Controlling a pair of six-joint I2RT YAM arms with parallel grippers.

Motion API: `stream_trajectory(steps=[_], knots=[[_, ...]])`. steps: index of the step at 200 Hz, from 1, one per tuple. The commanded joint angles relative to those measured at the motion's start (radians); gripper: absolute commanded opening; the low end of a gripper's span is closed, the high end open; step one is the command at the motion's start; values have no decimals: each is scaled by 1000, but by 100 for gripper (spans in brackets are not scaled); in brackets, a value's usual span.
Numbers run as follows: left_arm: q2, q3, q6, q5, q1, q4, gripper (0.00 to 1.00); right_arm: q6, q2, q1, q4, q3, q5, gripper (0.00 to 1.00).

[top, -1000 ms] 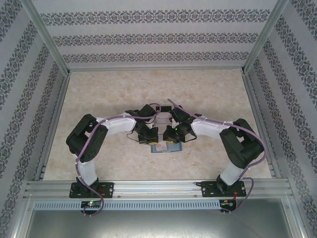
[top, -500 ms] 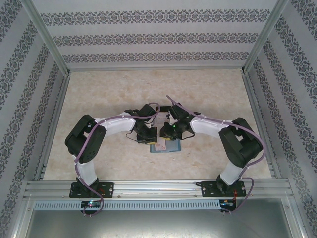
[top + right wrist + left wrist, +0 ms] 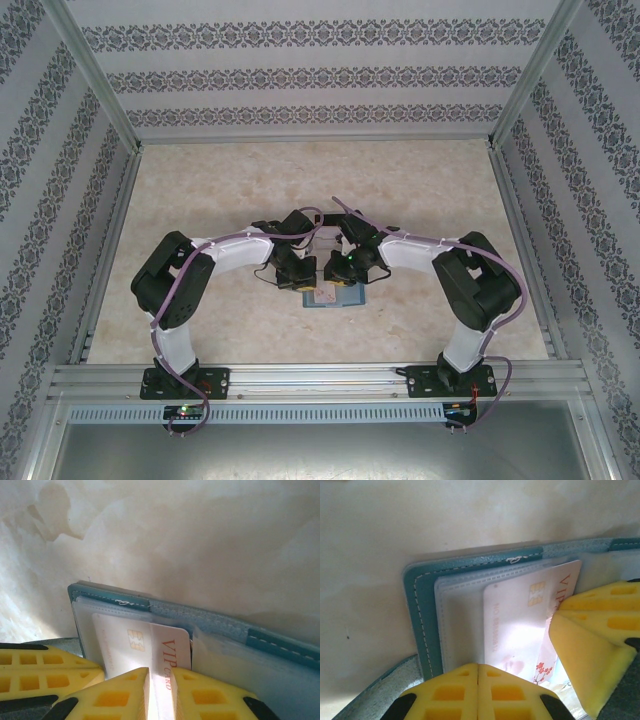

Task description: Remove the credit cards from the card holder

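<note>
The teal card holder (image 3: 422,610) is lying open at worktop (image 3: 240,180) centre, a pale VIP credit card (image 3: 520,615) showing in its sleeve, walls (image 3: 300,75) standing well off. Left fingers (image 3: 445,695) are pressing together; right fingers (image 3: 210,697) are straddling the card narrowly, grip unclear.

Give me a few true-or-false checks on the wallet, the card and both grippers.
1. The card holder lies open on the table. True.
2. The VIP card is completely clear of the holder. False: it lies on the holder's clear sleeves, well inside its outline.
3. The left gripper has its fingers closed together. True.
4. The right gripper is parked far from the holder. False: its fingers sit right over the VIP card.
</note>
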Motion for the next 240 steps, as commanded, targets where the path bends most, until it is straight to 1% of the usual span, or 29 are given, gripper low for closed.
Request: stream_trajectory(steps=[1,25,51,105,126,189,240], knots=[[16,2,10,-23,9,-41,6,-14,-23,-3,-65,6,57,21],[29,7,15,-20,10,-47,6,-1,-44,-4,-27,-1,24,22],[44,0,18,-37,9,-60,6,-6,-51,-5,-45,6,19,26],[61,-12,23,-51,9,-71,5,-23,-20,-10,-60,-6,27,26],[69,-12,24,-52,9,-73,5,-24,-20,-10,-62,-12,32,28],[83,-12,31,-68,9,-89,4,-25,-54,-14,-71,-21,33,32],[89,-6,35,-68,9,-101,4,-18,-74,-23,-61,-38,22,33]])
